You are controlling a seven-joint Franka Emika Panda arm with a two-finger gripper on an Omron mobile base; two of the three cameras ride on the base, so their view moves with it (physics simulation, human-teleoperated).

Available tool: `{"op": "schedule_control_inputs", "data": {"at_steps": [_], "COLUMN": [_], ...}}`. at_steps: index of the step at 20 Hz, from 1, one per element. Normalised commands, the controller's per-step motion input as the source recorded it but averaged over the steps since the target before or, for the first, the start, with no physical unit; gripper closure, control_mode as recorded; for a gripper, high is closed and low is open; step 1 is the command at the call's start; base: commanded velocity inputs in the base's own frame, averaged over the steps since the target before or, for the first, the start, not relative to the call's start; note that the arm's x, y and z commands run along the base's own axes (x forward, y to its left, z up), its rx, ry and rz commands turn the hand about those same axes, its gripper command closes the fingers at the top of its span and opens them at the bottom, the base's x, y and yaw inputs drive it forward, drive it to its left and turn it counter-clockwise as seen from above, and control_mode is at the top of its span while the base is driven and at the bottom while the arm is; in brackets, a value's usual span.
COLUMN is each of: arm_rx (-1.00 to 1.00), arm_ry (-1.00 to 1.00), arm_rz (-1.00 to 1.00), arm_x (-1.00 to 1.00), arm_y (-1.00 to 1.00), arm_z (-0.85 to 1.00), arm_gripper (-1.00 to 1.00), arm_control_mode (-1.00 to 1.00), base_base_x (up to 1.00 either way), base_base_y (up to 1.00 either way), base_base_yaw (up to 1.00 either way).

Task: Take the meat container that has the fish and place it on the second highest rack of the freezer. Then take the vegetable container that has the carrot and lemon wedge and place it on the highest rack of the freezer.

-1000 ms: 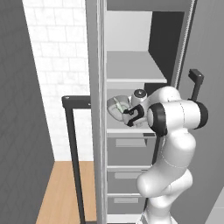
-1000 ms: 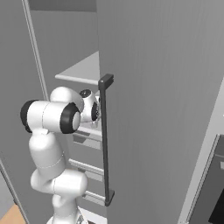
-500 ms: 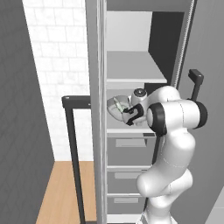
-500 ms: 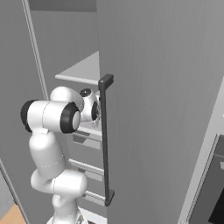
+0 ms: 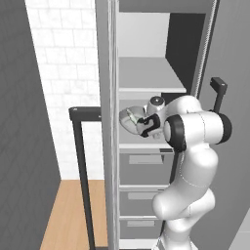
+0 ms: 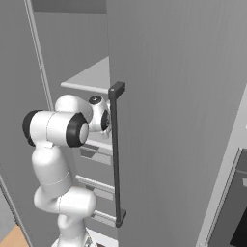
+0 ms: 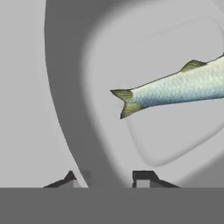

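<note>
The jaws of the gripper [image 7: 107,179] stand a little apart, one on each side of the meat container's [image 7: 65,109] rim, with the fish [image 7: 175,87] inside.

My arm is folded at the elbow, forearm reaching level into the cabinet. My gripper [image 7: 107,177] points downward, its two fingertips [image 7: 143,177] standing slightly apart astride a rim.

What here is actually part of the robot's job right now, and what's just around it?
Part of the job:
- meat container, on the freezer's second shelf down
- fish lying inside it
- fingers straddling its rim

Just around:
- freezer drawers below
- white brick wall
- wooden floor
</note>
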Motion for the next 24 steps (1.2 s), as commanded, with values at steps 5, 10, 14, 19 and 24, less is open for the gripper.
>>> {"op": "schedule_control_inputs", "data": {"at_steps": [5, 10, 14, 19, 24], "arm_rx": [0.00, 0.00, 0.00, 0.00, 0.00], "arm_ry": [0.00, -0.14, -0.24, -0.07, 0.01], "arm_rz": [0.00, 0.00, 0.00, -0.01, 0.00], "arm_x": [0.00, -0.23, -0.39, -0.25, -0.43], "arm_y": [0.00, 0.00, 0.10, 0.20, 0.17], "arm_z": [0.00, 0.00, 0.05, 0.57, 0.64], "arm_gripper": [-1.00, -1.00, -1.00, -1.00, -1.00], "arm_control_mode": [-1.00, -1.00, -1.00, -1.00, -1.00], "base_base_x": [0.00, 0.00, 0.00, 0.00, 0.00], "base_base_y": [0.00, 0.00, 0.00, 0.00, 0.00], "base_base_yaw": [0.00, 0.00, 0.00, 0.00, 0.00]}}
